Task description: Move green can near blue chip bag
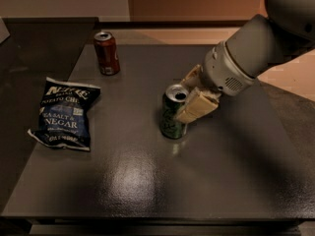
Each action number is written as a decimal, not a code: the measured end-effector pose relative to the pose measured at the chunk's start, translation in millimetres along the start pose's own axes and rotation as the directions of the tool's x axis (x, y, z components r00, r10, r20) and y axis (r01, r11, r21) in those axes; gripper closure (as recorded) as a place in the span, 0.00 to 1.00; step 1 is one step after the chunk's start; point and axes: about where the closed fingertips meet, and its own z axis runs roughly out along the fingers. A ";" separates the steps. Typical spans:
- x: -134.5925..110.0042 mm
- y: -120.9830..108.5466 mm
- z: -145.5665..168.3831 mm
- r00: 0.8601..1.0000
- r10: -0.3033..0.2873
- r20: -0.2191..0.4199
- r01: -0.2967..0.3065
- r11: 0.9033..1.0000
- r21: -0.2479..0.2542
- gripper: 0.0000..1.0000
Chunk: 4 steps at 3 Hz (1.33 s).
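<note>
Gripper (184, 98) against upright green can (170, 123); blue chip bag (64, 113) well apart

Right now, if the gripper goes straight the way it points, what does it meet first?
Probably the green can: the gripper is beside its top, pointing toward it; exact depth unclear.

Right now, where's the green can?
Camera view: the green can is near the middle of the table, beside the gripper reaching in from the right. The chip bag lies to its left, the red can behind-left.
</note>
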 end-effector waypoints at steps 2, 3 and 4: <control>-42.3 9.1 11.4 0.997 -0.052 0.052 0.055 0.997 -0.049 1.00; -66.4 13.7 28.2 0.993 -0.104 0.056 0.108 0.991 -0.083 1.00; -86.8 14.4 44.8 0.987 -0.150 0.059 0.155 0.982 -0.107 1.00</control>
